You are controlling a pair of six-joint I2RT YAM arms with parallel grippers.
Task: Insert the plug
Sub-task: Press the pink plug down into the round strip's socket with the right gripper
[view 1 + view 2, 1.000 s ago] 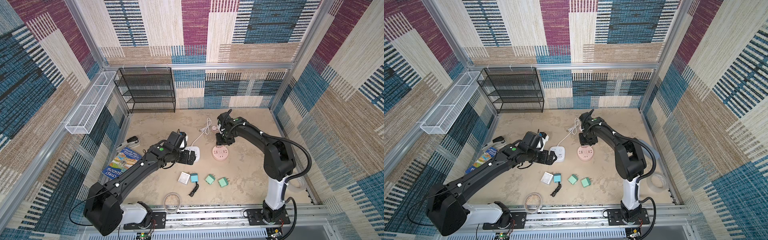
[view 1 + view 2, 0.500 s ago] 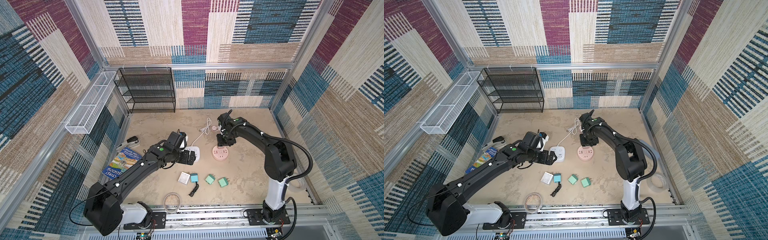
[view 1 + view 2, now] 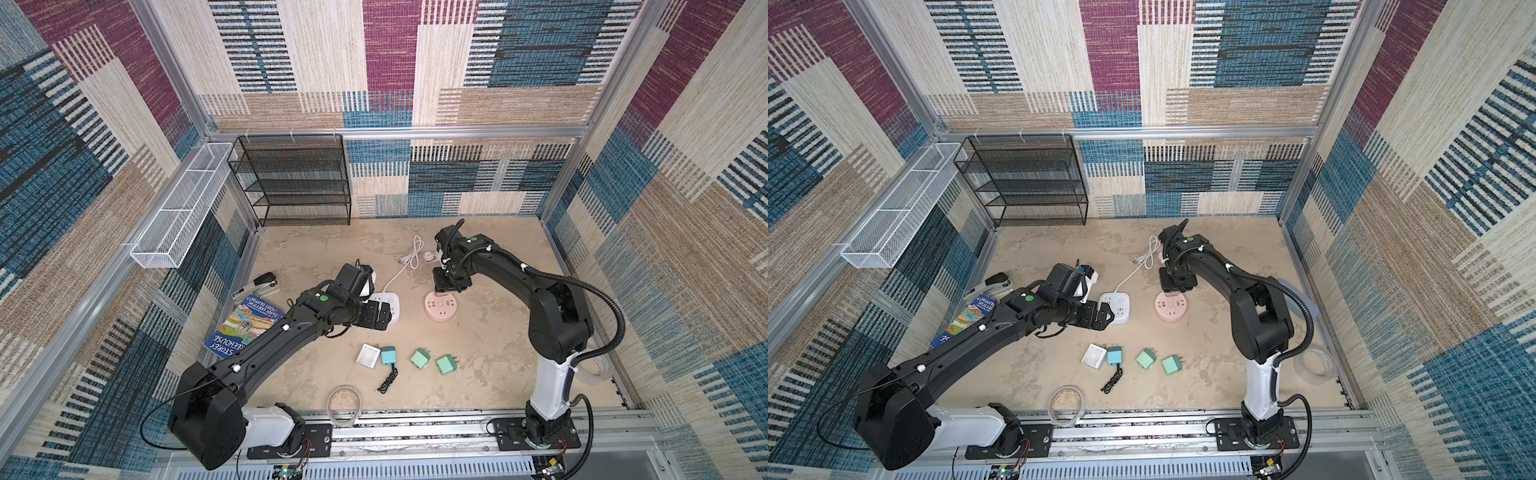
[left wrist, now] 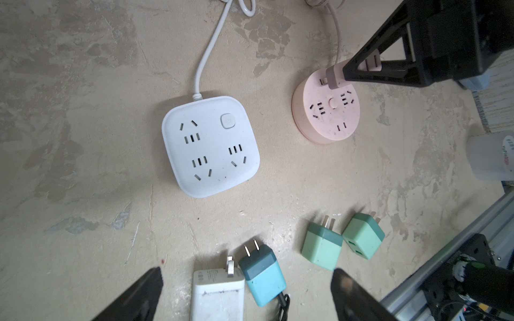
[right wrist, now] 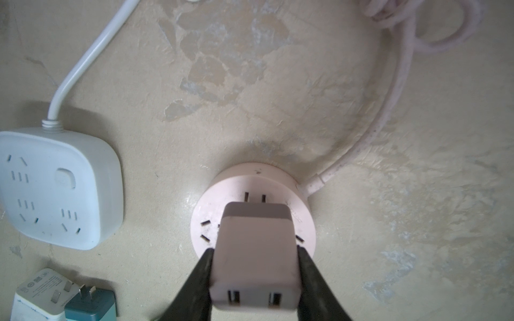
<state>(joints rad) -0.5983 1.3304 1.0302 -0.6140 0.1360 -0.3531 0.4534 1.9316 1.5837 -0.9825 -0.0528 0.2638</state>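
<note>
My right gripper (image 5: 254,250) is shut on a pale pink plug (image 5: 254,255), pinching its two sides, with the USB ports facing the wrist camera. The plug hangs just over the round pink power strip (image 5: 236,178), near the strip's far pair of slots. Its prongs are hidden. Both top views show this gripper (image 3: 449,284) (image 3: 1177,282) above the pink strip (image 3: 442,306) (image 3: 1170,306). My left gripper (image 3: 380,316) (image 4: 247,272) stands wide open and holds nothing, beside the white square power strip (image 3: 390,303) (image 4: 210,147).
A white charger (image 3: 368,356), a blue charger with a black cable (image 3: 388,356) and two green chargers (image 3: 419,358) (image 3: 446,365) lie near the front. A book (image 3: 245,328) and stapler (image 3: 257,284) lie left. A black rack (image 3: 291,183) stands at the back.
</note>
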